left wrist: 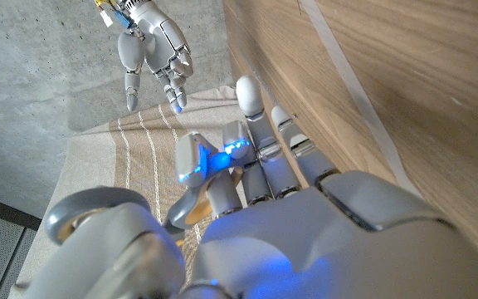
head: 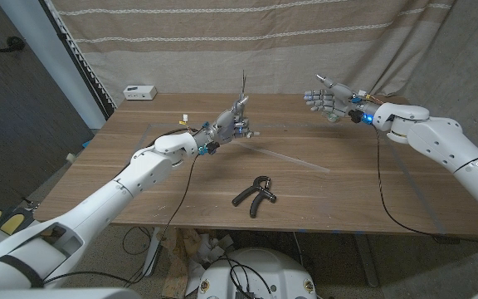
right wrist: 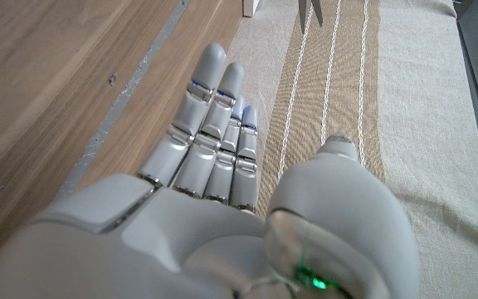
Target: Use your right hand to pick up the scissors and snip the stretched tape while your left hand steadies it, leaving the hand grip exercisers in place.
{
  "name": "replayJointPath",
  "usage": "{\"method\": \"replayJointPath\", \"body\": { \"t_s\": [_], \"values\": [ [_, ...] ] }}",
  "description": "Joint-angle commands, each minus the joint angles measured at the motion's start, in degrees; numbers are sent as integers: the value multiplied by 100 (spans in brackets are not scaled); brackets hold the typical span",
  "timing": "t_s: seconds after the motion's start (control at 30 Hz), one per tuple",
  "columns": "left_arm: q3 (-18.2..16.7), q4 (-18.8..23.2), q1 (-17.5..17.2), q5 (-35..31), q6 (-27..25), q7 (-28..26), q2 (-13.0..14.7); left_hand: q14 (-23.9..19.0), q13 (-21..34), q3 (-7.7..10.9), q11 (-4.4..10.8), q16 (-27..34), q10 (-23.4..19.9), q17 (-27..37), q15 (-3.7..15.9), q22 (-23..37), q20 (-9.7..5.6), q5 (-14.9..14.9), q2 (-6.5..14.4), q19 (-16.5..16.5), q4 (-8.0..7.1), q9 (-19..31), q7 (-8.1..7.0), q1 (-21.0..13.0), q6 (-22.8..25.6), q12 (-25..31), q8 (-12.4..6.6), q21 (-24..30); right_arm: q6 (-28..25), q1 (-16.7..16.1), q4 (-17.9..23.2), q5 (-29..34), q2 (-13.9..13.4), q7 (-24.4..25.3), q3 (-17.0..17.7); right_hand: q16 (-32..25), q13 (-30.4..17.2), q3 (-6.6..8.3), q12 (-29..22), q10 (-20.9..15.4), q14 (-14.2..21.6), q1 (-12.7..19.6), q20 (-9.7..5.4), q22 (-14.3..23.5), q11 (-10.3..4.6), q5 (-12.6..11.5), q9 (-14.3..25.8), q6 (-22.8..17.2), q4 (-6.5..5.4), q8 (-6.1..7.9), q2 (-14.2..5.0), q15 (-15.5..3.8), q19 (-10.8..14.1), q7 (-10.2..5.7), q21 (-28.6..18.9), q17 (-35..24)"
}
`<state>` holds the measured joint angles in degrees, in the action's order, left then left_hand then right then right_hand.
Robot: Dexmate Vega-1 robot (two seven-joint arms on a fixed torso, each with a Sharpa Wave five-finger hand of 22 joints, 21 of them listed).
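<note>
The wooden table stretched before me, with a striped cloth hanging behind its far edge. My right hand hovered above the far edge, toward the right corner, fingers held straight, side by side, with nothing in them. My left hand was raised over the middle of the table, nearer the far edge, well apart from the right, its fingers curled around a grip. From it the scissors stood upright, thin dark blades pointing up against the cloth; how firmly they sat in the grip I could not tell. A black hand grip exerciser lay on the table near the front edge, about midway along it, touched by neither hand. A clear strip of tape ran from just beside my left hand toward the right side, low over the wood. A small white box sat at the far left corner.
</note>
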<state>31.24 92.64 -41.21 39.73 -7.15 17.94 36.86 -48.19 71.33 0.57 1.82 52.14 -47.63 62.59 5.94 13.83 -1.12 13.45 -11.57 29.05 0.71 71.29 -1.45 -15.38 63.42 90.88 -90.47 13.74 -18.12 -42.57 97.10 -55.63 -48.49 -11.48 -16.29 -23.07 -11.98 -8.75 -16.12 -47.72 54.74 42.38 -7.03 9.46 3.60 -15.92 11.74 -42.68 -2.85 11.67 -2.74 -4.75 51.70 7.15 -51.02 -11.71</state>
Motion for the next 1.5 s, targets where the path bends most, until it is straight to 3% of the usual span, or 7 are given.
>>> {"method": "replayJointPath", "body": {
  "t_s": [0.03,0.57,0.7,0.73,0.8,0.97,1.5],
  "values": [
    [-287,668,-356,224,-263,-245,490,-1,19,-2133,24,34,-64,26,99,3,6,11,18,9,218,23,1069,8,705,3,-33,-33,32,5,14,96,-7,9,-33,53,-7,-14,34,-31,-323,-25,-275,18,30,-61,-3,-6,33,6,1,-215,-38,-31,58,-17],
    [-499,1231,-835,559,-415,-583,761,-21,15,-2104,41,66,-96,-32,106,11,-29,73,53,15,331,15,1098,-34,754,-4,-26,-40,164,-222,332,313,-173,183,7,145,-4,-6,70,33,-516,-28,-184,27,-79,-76,0,105,83,-28,-22,-143,-186,-160,211,-12],
    [-511,1322,-902,683,-530,-550,850,-22,15,-2100,48,77,-99,-36,109,14,-41,88,57,6,353,14,1097,-43,757,-4,-23,-44,171,-287,414,348,-225,225,20,162,-8,-3,69,32,-548,-27,-98,30,-146,-82,2,136,99,-32,-29,-132,-300,-241,281,-13],
    [-515,1339,-914,730,-563,-523,869,-12,15,-2100,47,86,-99,-21,101,15,-42,91,58,4,358,14,1096,-45,758,-4,-23,-45,155,-308,452,345,-238,265,31,193,-12,-3,70,37,-610,-25,-9,31,-159,-87,5,141,116,-26,-27,-106,-445,-265,360,-12],
    [-524,1414,-955,776,-621,-537,922,-18,15,-2098,43,80,-99,-43,114,17,-44,98,60,1,366,14,1094,-47,757,-4,-22,-46,180,-337,505,397,-265,302,33,380,-23,-3,90,93,-1006,-40,204,36,-199,-108,13,185,158,-21,-41,126,-728,-319,563,3],
    [-579,1544,-1075,906,-714,-582,1034,-12,15,-2094,56,98,-113,-33,103,21,-48,114,66,1,387,14,1092,-56,758,-1,-21,-45,187,-396,641,506,-322,407,16,499,-28,1,112,162,-1229,-51,334,36,-234,-124,16,251,184,-28,-62,251,-975,-366,729,11],
    [-747,2007,-1402,1013,-959,-966,1435,-17,16,-2089,62,152,-149,-43,130,39,-61,178,74,3,466,15,1092,-81,783,-1,-23,-43,357,-544,718,697,-373,451,-3,617,-30,19,116,193,-1430,-5,411,35,-279,-150,16,298,243,-28,-76,275,-1254,-394,916,21]
  ]
}}
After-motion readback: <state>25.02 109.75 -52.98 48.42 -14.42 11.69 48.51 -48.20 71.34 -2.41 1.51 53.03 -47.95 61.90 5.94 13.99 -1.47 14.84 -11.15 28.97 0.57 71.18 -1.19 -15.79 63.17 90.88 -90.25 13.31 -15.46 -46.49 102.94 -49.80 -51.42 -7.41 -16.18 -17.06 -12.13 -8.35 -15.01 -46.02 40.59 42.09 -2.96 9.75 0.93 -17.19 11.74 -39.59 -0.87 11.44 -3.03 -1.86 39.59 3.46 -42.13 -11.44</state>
